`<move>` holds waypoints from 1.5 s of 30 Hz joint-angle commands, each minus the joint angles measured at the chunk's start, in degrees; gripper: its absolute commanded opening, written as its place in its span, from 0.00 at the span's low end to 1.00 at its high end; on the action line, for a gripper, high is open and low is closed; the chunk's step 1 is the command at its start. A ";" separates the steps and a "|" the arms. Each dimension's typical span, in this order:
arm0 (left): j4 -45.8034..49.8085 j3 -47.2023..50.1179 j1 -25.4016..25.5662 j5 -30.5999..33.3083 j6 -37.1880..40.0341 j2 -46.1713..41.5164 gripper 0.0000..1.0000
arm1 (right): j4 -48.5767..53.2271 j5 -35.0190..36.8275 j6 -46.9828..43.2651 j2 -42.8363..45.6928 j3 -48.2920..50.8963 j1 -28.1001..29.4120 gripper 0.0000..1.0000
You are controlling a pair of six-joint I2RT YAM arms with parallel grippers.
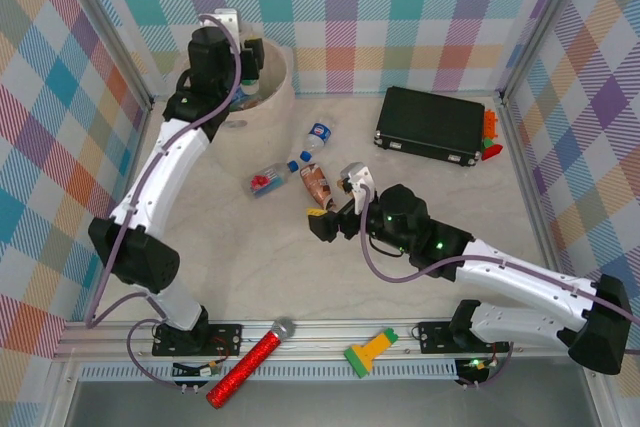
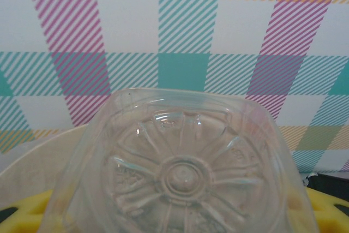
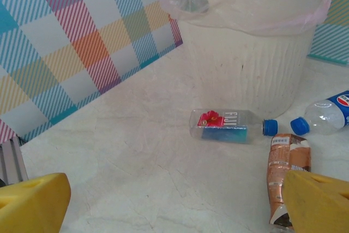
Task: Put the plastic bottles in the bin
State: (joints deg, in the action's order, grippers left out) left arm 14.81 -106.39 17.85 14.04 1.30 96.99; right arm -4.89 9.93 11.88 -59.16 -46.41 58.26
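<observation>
The left claw [image 1: 247,59] is clamped on a clear plastic bottle [image 2: 182,173], holding it base-outward above the cream bin [image 1: 278,97] at the far left of the desk [image 1: 250,257]. The right claw [image 3: 174,203] is held well above the desk with its yellow fingers [image 3: 32,200] spread wide apart, one beside a brown-labelled bottle [image 3: 286,165]. That bottle lies on the desk near a red-flowered bottle [image 3: 223,125] and a blue-labelled bottle [image 3: 327,115], just in front of the bin.
</observation>
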 commanded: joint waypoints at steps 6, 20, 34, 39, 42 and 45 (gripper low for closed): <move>0.20 -4.90 -0.33 -3.44 0.89 7.83 0.48 | 1.79 -0.22 2.30 1.15 0.07 0.44 0.99; -0.26 3.60 -1.15 -3.22 1.41 7.79 0.52 | 1.68 -0.17 3.30 0.21 0.24 0.44 0.99; 4.25 -1.51 -1.41 -7.95 -3.21 1.97 0.90 | 1.34 -0.26 3.58 -1.44 -0.15 0.44 0.99; 4.01 -1.06 -1.41 -9.29 -4.86 -1.06 0.95 | 1.47 -0.05 3.73 -2.71 -0.69 0.45 0.99; 3.61 -0.90 -1.41 -7.17 -4.75 -1.52 0.92 | 1.76 -0.31 3.92 -3.12 -1.03 0.44 0.99; 4.30 -2.29 -1.88 -4.32 -4.51 -0.27 0.87 | 2.22 -0.56 4.04 -3.09 -1.20 0.42 0.99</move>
State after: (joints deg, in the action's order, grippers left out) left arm 18.96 -106.83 16.82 7.31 -2.74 96.44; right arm -2.20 9.85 14.81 -62.17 -46.41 58.26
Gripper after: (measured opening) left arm 0.875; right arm 0.990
